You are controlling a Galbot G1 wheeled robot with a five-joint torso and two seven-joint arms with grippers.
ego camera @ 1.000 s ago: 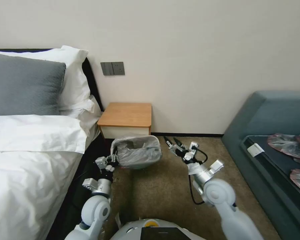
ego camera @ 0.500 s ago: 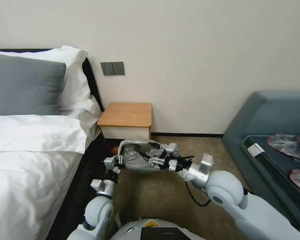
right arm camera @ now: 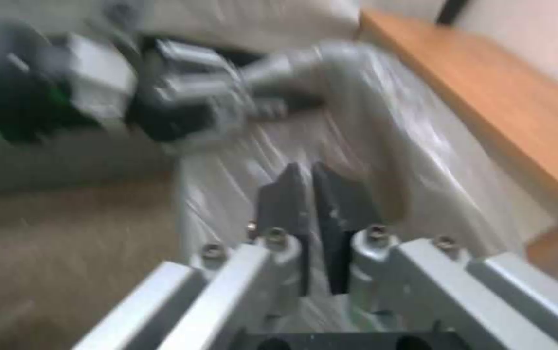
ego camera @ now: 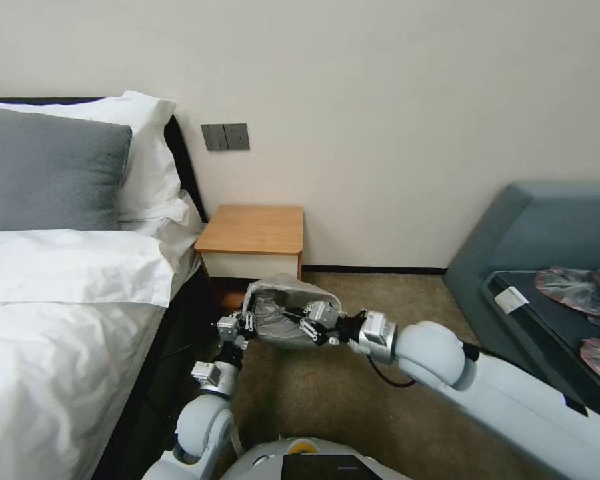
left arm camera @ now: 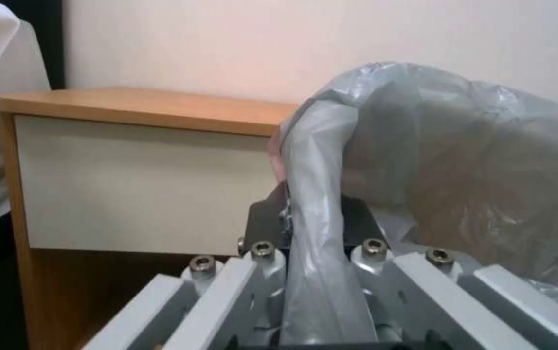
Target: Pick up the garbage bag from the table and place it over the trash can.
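left gripper (left arm camera: 315,228): jaws clamped on garbage bag (ego camera: 283,313) edge | right gripper (right arm camera: 311,204): jaws together, against bag | table (ego camera: 253,230) just behind

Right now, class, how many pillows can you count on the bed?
2: a grey pillow propped at the head of the bed, and a white pillow behind it against the wall. Others may be hidden.

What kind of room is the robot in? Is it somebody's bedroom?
Most likely a bedroom, maybe a hotel room. There is a bed with white sheets and pillows, a small wooden table beside it against the wall, and a blue-grey couch on the carpet.
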